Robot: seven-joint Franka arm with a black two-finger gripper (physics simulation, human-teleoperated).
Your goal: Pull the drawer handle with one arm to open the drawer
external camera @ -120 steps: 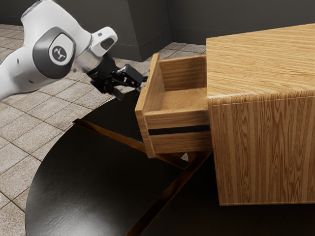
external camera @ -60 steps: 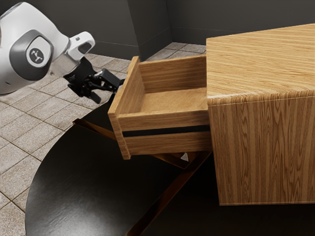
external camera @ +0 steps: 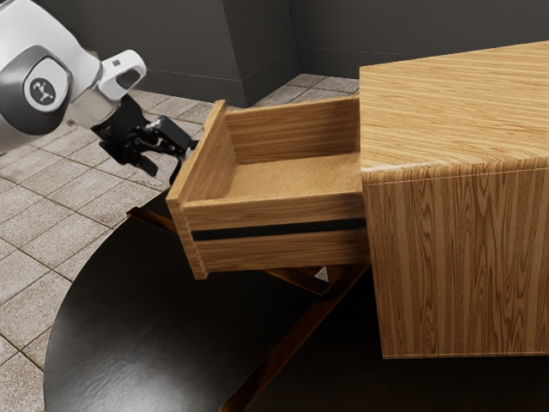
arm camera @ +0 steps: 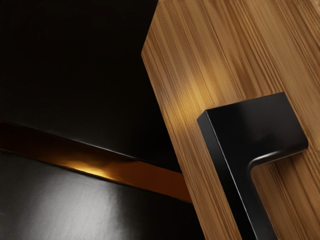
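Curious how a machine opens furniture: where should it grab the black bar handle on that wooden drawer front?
Grip the straight bar of the black angular handle, coming square-on to the wooden drawer front. The bar seems raised off the wood on a bent end, leaving room to close around it.

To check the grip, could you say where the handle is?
The handle sits on the outer face of the drawer front, right at the gripper, on the exterior view's left.
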